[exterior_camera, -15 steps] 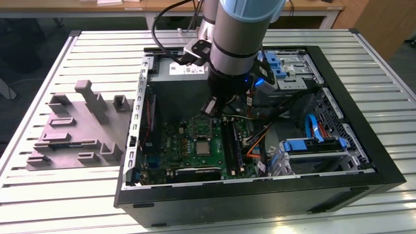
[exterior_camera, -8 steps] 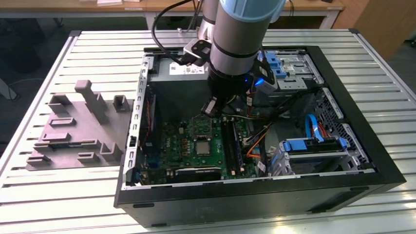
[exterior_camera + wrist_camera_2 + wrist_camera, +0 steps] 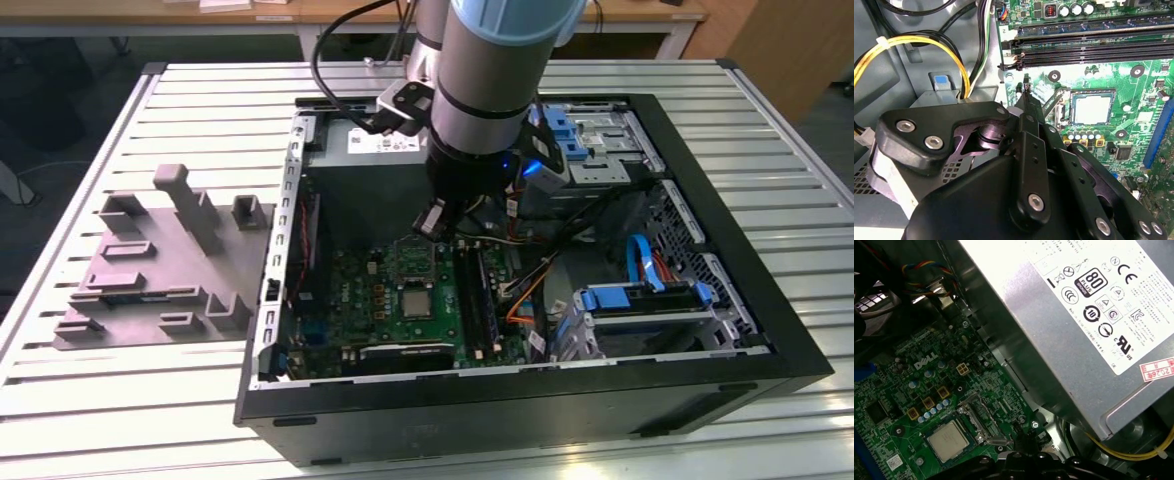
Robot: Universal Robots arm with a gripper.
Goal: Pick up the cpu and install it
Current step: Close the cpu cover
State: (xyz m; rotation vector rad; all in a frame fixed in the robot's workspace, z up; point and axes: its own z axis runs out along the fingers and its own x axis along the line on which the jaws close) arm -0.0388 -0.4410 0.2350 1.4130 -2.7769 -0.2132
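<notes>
Slats of pale metal form the table (image 3: 80, 400) in the exterior view. On it stands an open black case (image 3: 534, 420), where the gripper (image 3: 435, 222) hangs over the green motherboard (image 3: 360, 300), near the cpu (image 3: 416, 303), a flat silvery square lying in its socket.

In the second wrist view, matte black fingers (image 3: 1026, 107) meet at a thin tip, gripping nothing.

In the first wrist view, the cpu (image 3: 947, 441) lies near the grey power supply box (image 3: 1054, 340).

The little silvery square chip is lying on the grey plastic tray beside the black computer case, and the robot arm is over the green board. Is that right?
Not quite. The small silvery square chip lies in the socket on the green motherboard, not on the grey plastic tray, as the second wrist view shows. The rest is right.
</notes>
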